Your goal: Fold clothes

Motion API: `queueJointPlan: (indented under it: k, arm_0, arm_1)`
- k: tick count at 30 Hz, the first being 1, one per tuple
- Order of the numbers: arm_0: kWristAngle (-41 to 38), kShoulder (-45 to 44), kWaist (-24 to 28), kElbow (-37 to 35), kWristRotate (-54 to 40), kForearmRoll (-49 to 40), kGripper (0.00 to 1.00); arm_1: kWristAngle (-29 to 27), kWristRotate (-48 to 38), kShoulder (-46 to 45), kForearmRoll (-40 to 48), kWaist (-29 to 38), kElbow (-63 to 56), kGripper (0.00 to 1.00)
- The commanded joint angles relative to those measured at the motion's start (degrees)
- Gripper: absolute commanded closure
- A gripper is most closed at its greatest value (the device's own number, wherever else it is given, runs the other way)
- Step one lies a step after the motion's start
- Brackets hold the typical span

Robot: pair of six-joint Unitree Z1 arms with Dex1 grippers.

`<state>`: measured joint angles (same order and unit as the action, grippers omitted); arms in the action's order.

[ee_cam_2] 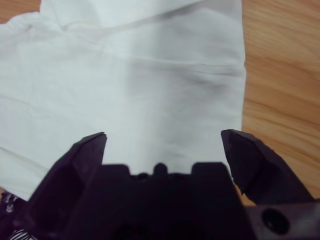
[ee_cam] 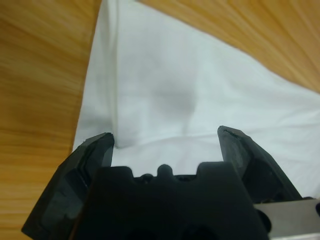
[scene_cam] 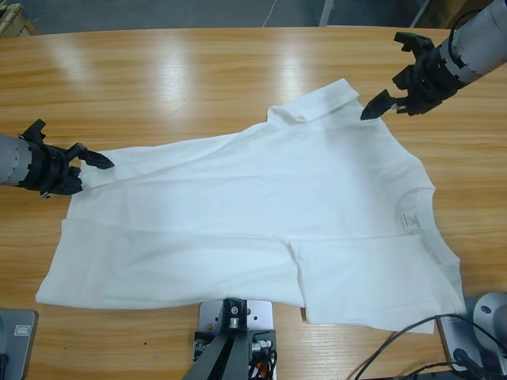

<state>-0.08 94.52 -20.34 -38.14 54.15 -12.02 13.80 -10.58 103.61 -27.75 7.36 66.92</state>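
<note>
The white T-shirt (scene_cam: 261, 214) lies spread flat on the wooden table (scene_cam: 182, 79), its neckline and small neck label (scene_cam: 409, 218) to the right and its hem to the left. My left gripper (scene_cam: 75, 149) is open at the shirt's far left corner. In the left wrist view the gripper (ee_cam: 166, 135) has white fabric (ee_cam: 190, 90) lying between and ahead of its jaws. My right gripper (scene_cam: 384, 77) hangs open just right of the upper sleeve (scene_cam: 317, 103). The right wrist view shows this gripper (ee_cam_2: 164, 134) above the sleeve cloth (ee_cam_2: 150, 75), holding nothing.
Black cables (scene_cam: 412, 356) lie at the table's near right corner. The table's far edge runs along the top, with grey floor (scene_cam: 238, 12) beyond it. Bare wood surrounds the shirt on the far side and at both ends.
</note>
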Motion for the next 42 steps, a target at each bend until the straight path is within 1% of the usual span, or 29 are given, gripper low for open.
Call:
queueJointPlan:
  k: [1, 3, 4, 5, 7, 8, 9, 11, 12, 18, 20, 23, 24, 25, 27, 37, 39, 41, 42]
  arm_0:
    - [-0.71, 3.07, 0.5, 3.87, 1.52, 2.1, 0.188]
    - [-0.71, 3.13, 0.5, 4.22, 1.66, 2.77, 0.259]
    - [-0.71, 3.07, 0.5, 4.18, 1.66, 2.98, 0.268]
    - [-0.71, 3.02, 0.5, 4.13, 1.66, 3.33, 0.323]
    - [-0.71, 2.88, 0.53, 4.18, 1.66, 4.26, 0.481]
    - [-0.71, 2.79, 0.53, 4.15, 1.66, 4.67, 0.533]
    - [-0.71, 2.74, 0.52, 4.13, 1.66, 5.02, 0.655]
    - [-0.8, 2.62, 0.53, 4.15, 2.15, 5.34, 0.98]
    - [-0.73, 2.33, 0.53, 4.25, 2.4, 5.34, 1.0]
    - [-0.63, 0.68, 0.6, 4.62, 2.21, 3.81, 1.0]
    - [-0.63, 0.17, 0.9, 4.64, 2.24, 2.36, 0.809]
    - [-0.63, -0.44, 1.46, 4.83, 2.21, 2.0, 0.828]
    - [-0.57, -0.65, 1.59, 4.76, 2.29, 2.01, 0.882]
    - [-0.05, -0.99, 1.62, 4.75, 2.33, 2.08, 0.997]
    - [1.03, -1.36, 1.75, 4.59, 2.24, 2.17, 1.0]
    - [1.22, -1.22, 2.54, 4.57, 2.15, 4.32, 1.0]
    - [1.22, -1.3, 3.5, 4.52, 2.42, 4.76, 1.0]
    - [1.04, -1.39, 4.77, 4.48, 2.56, 5.99, 1.0]
    - [0.85, -1.44, 5.38, 4.43, 2.72, 6.53, 1.0]
  arm_1:
    - [1.06, 0.65, 2.46, 0.71, -0.77, -1.88, 0.062]
    - [1.2, 0.65, 2.68, 0.76, -0.77, -1.97, 0.064]
    - [1.46, 0.65, 2.74, 0.83, -0.77, -2.0, 0.064]
    - [1.62, 0.65, 2.81, 0.91, -0.77, -2.16, 0.064]
    - [1.87, 0.65, 2.83, 0.94, -0.77, -2.44, 0.064]
    - [1.94, 0.65, 2.83, 0.98, -0.77, -2.56, 0.064]
    - [2.06, 0.65, 2.83, 1.08, -0.77, -2.69, 0.067]
    - [2.32, 0.65, 2.83, 1.34, -0.77, -2.92, 0.11]
    - [2.45, 0.65, 2.9, 1.43, -0.77, -2.99, 0.11]
    - [2.64, 0.65, 3.44, 2.33, -0.77, -4.13, 0.11]
    - [2.64, 0.65, 3.44, 2.63, -0.77, -4.5, 0.11]
    - [2.64, 0.65, 3.35, 3.19, -0.77, -5.09, 0.11]
    - [2.64, 0.65, 3.35, 3.31, -0.77, -5.31, 0.11]
    - [2.69, 0.65, 3.35, 3.37, -0.77, -5.52, 0.11]
    - [2.97, 0.65, 3.26, 3.49, -0.77, -5.94, 0.11]
    - [2.99, 0.65, 2.86, 5.04, -0.77, -7.13, 0.113]
    - [3.06, 0.74, 2.83, 6.18, -0.77, -7.47, 0.156]
    - [4.45, 0.74, 2.39, 8.29, -1.04, -7.36, 0.156]
    - [6.42, 0.68, 2.17, 9.18, -1.95, -6.68, 0.156]
